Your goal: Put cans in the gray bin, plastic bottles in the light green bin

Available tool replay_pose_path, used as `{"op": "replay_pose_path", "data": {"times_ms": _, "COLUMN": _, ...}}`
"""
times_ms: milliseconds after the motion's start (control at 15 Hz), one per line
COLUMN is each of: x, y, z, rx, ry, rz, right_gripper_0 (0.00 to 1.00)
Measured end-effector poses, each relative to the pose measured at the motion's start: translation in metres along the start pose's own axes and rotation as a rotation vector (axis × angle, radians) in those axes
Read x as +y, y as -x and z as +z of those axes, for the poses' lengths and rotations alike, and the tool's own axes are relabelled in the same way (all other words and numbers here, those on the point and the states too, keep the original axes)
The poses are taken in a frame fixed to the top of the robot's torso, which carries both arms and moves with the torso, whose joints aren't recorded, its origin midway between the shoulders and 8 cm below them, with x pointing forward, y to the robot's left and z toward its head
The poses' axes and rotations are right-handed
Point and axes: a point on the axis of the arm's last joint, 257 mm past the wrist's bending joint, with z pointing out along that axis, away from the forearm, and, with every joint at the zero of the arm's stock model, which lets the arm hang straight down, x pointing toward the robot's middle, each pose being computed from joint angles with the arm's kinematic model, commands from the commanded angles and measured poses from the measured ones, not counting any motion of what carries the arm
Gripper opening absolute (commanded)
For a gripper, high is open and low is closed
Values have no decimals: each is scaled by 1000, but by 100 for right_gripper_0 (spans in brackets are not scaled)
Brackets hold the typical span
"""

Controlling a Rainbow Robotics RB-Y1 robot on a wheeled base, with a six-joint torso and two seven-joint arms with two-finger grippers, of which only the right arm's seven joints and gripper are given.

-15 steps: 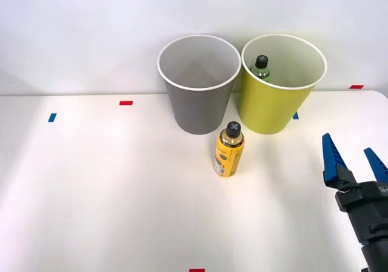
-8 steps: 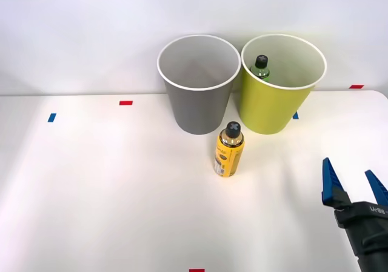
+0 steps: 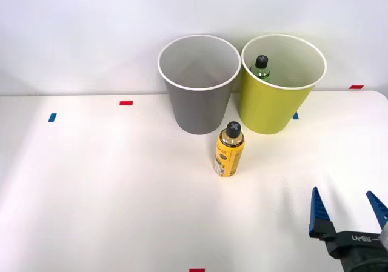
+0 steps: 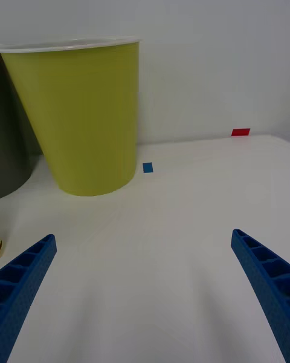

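Observation:
The gray bin (image 3: pixel 199 84) (image 4: pixel 11 151) and the light green bin (image 3: pixel 282 84) (image 4: pixel 84 115) stand side by side at the back of the table. A green plastic bottle (image 3: pixel 261 68) with a black cap leans inside the light green bin. In front of the two bins stands a small yellow container (image 3: pixel 230 150) with a gold shoulder and a black cap; I cannot tell whether it is a can or a bottle. My right gripper (image 3: pixel 341 193) (image 4: pixel 142 236) hangs open and empty near the table's front right, well apart from the container.
Small red tape marks (image 3: pixel 125 103) (image 4: pixel 240 132) and blue tape marks (image 3: pixel 52 117) (image 4: pixel 147 167) lie on the white table (image 3: pixel 109 187). A white wall rises right behind the bins.
My right gripper has drawn back toward the table's front edge, away from the bins, staying open. The bins, bottle and yellow container have not moved.

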Motion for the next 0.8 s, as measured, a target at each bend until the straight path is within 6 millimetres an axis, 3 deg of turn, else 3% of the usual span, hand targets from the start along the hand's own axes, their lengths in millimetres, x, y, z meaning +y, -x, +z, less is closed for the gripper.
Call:
{"op": "replay_pose_path", "data": {"times_ms": 400, "x": 30, "y": -26, "z": -17, "rx": -89, "ry": 72, "rz": 30, "right_gripper_0": 100}}
{"op": "replay_pose_path", "data": {"times_ms": 800, "x": 50, "y": -43, "z": -33, "rx": -57, "ry": 147, "rz": -82, "right_gripper_0": 100}}
